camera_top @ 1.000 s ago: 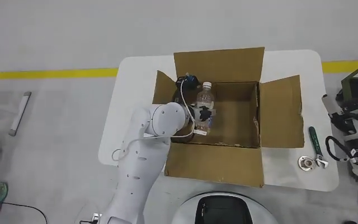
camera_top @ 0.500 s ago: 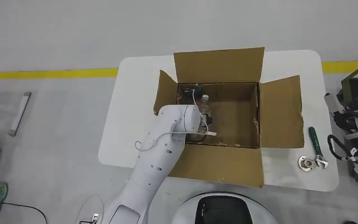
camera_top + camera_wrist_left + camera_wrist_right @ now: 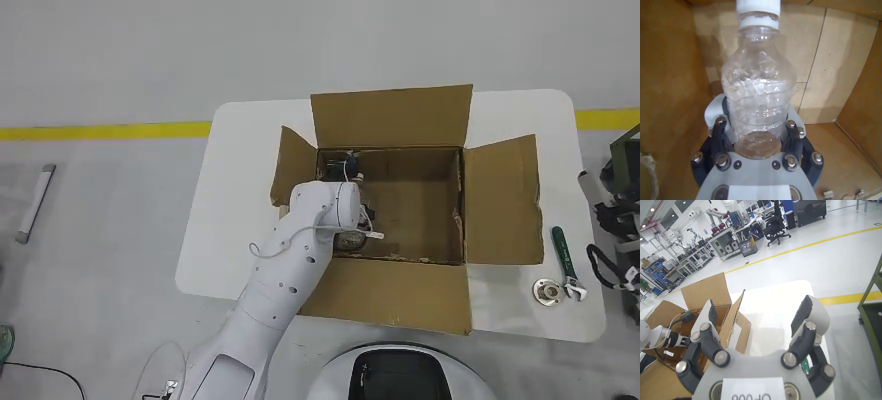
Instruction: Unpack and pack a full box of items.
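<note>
Bottle (image 3: 757, 79), cap (image 3: 758, 13) cropped, sits in left tool (image 3: 755, 113).

A white label (image 3: 752, 389) at the base of the right gripper (image 3: 759, 308) carries upside-down print, seemingly cut off.

Lit brightly and evenly from overhead in the top view, with only faint, soft-edged shadows on the table (image 3: 240, 190) beside the box (image 3: 390, 118). Dimmer inside the box, darkest along its far wall. From the left wrist, speckled with white glints across the bottle (image 3: 757, 91), plus a pale patch of light on the box wall behind. From the right wrist, bowed toward the edges, bending the yellow line (image 3: 810, 244) beyond the box; glaring ceiling lamps (image 3: 651, 209) farther off.
</note>
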### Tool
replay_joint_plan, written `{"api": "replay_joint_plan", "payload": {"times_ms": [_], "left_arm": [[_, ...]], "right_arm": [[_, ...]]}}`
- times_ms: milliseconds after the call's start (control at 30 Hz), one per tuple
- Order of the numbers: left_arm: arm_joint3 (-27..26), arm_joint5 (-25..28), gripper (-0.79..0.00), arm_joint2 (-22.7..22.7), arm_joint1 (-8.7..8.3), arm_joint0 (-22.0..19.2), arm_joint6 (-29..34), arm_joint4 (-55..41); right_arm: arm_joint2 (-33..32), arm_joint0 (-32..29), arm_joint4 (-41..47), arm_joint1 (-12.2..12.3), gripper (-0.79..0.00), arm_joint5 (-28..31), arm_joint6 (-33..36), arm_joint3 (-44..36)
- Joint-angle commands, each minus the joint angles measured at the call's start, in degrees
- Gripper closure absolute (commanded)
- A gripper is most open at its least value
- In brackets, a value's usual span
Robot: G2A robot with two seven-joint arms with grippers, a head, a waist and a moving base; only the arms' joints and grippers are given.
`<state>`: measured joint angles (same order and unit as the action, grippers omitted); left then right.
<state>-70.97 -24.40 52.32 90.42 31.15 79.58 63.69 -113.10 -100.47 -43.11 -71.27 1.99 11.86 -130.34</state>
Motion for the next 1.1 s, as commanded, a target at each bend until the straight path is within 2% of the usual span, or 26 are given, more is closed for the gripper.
{"api": "replay_joint_plan", "payload": {"times_ms": [0, 133, 233, 300, 400, 600, 900, 967, 1067], "left_arm": [[0.3, 0.0, -0.785, 0.4, 0.04, 0.1, 0.3, -0.5], [-0.6, 0.5, -0.785, 1.2, 0.04, 0.2, 0.3, -1.1], [-2.9, 1.5, -0.785, 2.2, -0.11, 0.6, 0.3, -1.9], [-5.7, 3.3, -0.785, 3.1, -0.29, 1.1, 0.0, -2.8], [-9.9, 6.0, -0.785, 4.5, -0.77, 2.1, -0.3, -2.8], [-21.7, 10.3, -0.785, 7.9, -2.02, 4.8, 0.6, -0.5], [-34.8, 11.2, -0.785, 15.0, -3.52, 7.6, 1.6, 3.0], [-36.6, 10.9, -0.785, 16.6, -3.8, 7.9, 1.8, 4.2], [-38.8, 10.6, -0.785, 18.9, -4.15, 7.9, 2.2, 5.4]], "right_arm": [[-0.5, -0.4, -2.8, 0.2, -0.785, 0.2, 1.8, -0.1], [-2.4, -1.6, -9.6, 0.7, -0.785, -1.0, 10.7, -1.3], [-5.2, -2.3, -14.2, 1.3, -0.785, 1.9, 17.7, -2.9], [-7.1, -3.1, -15.2, 1.7, -0.785, 5.1, 23.5, -4.3], [-10.5, -3.8, -17.2, 2.5, -0.785, 13.1, 30.9, -4.3], [-13.8, -6.0, -19.1, 3.7, -0.785, 23.8, 43.6, -4.3], [-13.8, -6.1, -19.1, 3.8, -0.785, 24.2, 44.0, -4.3], [-12.5, -6.0, -20.2, 3.9, -0.785, 25.4, 42.5, -4.3], [-9.2, -6.0, -23.1, 4.3, -0.785, 26.9, 44.2, -4.3]]}}
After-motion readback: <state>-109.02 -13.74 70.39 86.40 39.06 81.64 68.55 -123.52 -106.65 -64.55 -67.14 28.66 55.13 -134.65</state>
